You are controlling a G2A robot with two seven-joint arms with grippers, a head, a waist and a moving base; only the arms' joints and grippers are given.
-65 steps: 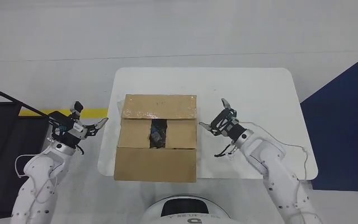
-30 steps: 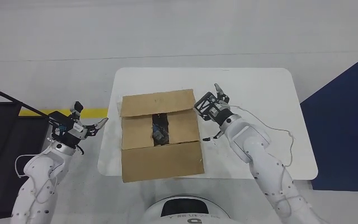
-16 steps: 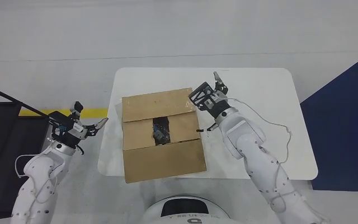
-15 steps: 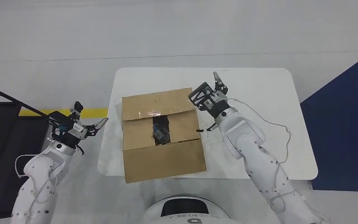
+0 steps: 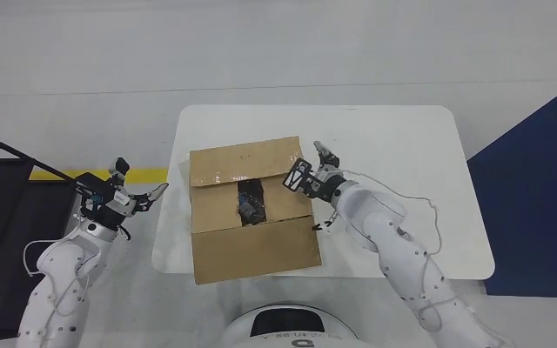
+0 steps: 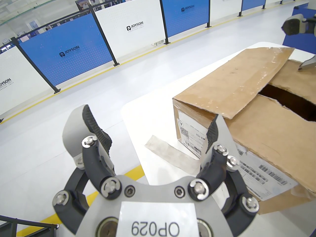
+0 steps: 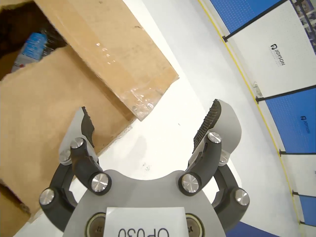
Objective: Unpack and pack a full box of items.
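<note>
Box: cardboard box (image 5: 248,209) on the white tabletop (image 5: 392,157), directly ahead of the right gripper (image 5: 306,165). Its flaps are mostly folded in, with a dark gap at the middle.
Contents: a blue-labelled bottle (image 7: 32,45) is visible through the gap.
Right gripper: fingers spread wide, holding nothing. The far flap (image 7: 103,40) ends with its taped corner just ahead, between the fingers. Contact cannot be told.
Left gripper: left gripper (image 5: 142,177) is wide open and empty, off the tabletop edge. The box is ahead of it, well apart.
Change, box: square to the tabletop edge 2.2 s ago; now turned, with its right end farther from the robot.
Change, right gripper: it has moved from beside the box's right side to the far corner, and since 0.5 s ago has drawn back nearer the gap.
Change, left gripper: none.
</note>
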